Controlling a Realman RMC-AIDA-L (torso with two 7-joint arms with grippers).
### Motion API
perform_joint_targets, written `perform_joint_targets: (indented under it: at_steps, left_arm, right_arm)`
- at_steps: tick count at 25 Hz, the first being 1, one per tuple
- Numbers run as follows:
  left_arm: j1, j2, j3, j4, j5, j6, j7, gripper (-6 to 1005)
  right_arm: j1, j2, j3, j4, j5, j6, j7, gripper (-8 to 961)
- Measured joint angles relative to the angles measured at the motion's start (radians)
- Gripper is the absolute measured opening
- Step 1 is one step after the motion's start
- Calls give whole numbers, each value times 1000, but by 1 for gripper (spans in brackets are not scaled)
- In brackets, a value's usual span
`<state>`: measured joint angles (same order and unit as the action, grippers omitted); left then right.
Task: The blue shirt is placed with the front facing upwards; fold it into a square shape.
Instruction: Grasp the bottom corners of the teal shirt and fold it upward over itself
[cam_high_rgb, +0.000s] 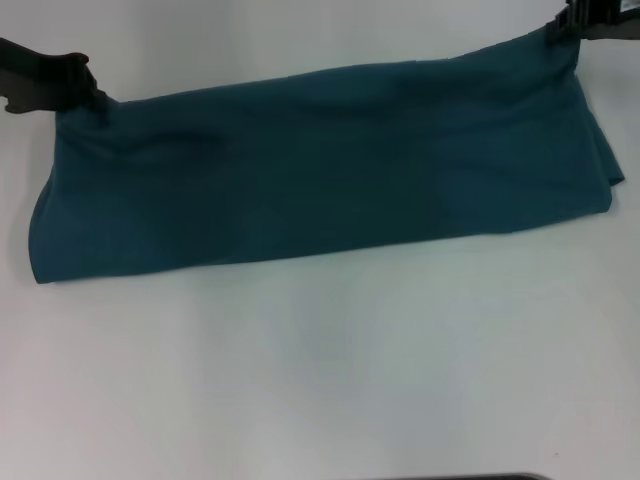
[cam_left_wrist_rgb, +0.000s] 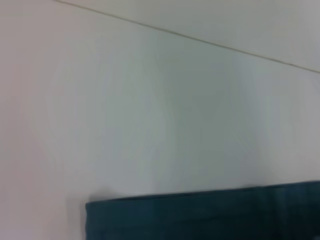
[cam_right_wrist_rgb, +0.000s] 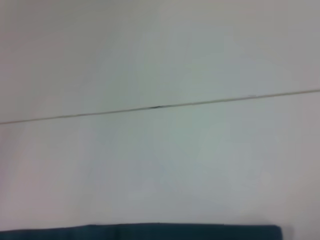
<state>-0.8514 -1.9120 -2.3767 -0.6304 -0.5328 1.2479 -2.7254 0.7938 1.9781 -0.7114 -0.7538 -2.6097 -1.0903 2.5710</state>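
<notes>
We could read no text, label, brand, number or sign in any of the three views. The blue shirt (cam_high_rgb: 320, 170) showed only plain teal cloth on the side facing the head camera, with no lettering or neck label that we could see, and the pale surface (cam_high_rgb: 320, 380) under it carried no markings we could make out.

Blue shirt (cam_high_rgb: 320, 170): dark teal cotton, folded lengthwise into one long horizontal band across the white table. Plain side up, no lettering visible. Far corners raised at both ends; near edge lies flat; layered edges show at right end.
</notes>
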Motion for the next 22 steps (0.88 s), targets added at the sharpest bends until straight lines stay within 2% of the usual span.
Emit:
perform_joint_targets:
  at_steps: [9,15,19,22]
  left_arm:
    - [11,-7,-8,2,3,-43,-6,45]
    - [29,-7,-11,-5,4,-74,-54,48]
    - [39,-7,-10,-6,4,-77,-67,250]
    - [44,-8,-10,-12,2,-78,-73,322]
  right_arm:
    - [4,1,-3,14,-1,17,2,109]
    - [-8,-22,13,14,0,21,3,111]
    - [-11,-41,15,17,0,31,3,112]
    - [-4,-55,10,20,0,43,3,216]
